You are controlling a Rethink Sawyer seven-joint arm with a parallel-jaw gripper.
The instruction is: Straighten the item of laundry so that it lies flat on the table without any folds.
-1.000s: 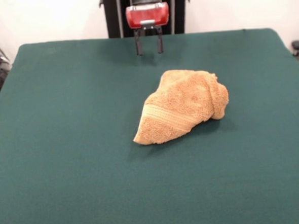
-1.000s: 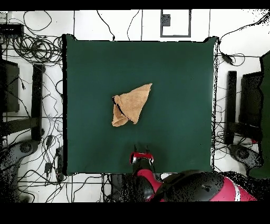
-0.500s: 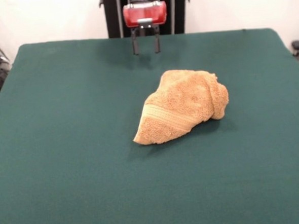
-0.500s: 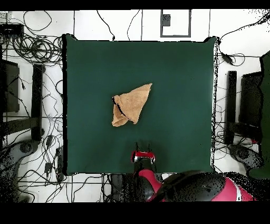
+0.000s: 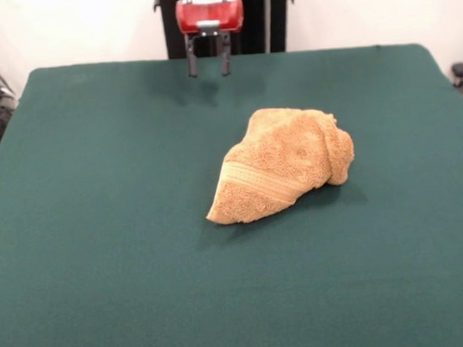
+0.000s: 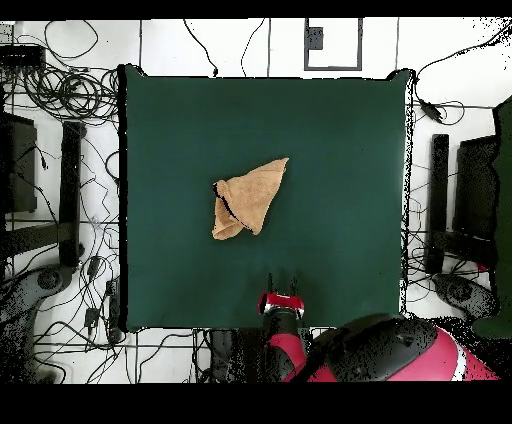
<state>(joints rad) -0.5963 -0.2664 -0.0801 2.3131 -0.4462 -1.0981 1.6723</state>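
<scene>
While the towel [image 5: 282,164] lies bunched in a folded, roughly triangular heap near the middle of the green counter [image 5: 101,229], one woven stripe band showing at its near left corner, the tool [image 5: 208,65] hangs empty over the far edge, well apart, fingers spread apart.

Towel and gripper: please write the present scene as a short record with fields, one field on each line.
towel: tan-orange towel, bunched and folded, not flat
towel position: near the middle of the green table
stripe band: visible across the lower part of the heap
gripper: gripper open, empty, above the table's edge on the robot's side
contact: gripper apart from the towel, nothing held
task state: towel not yet straightened
</scene>
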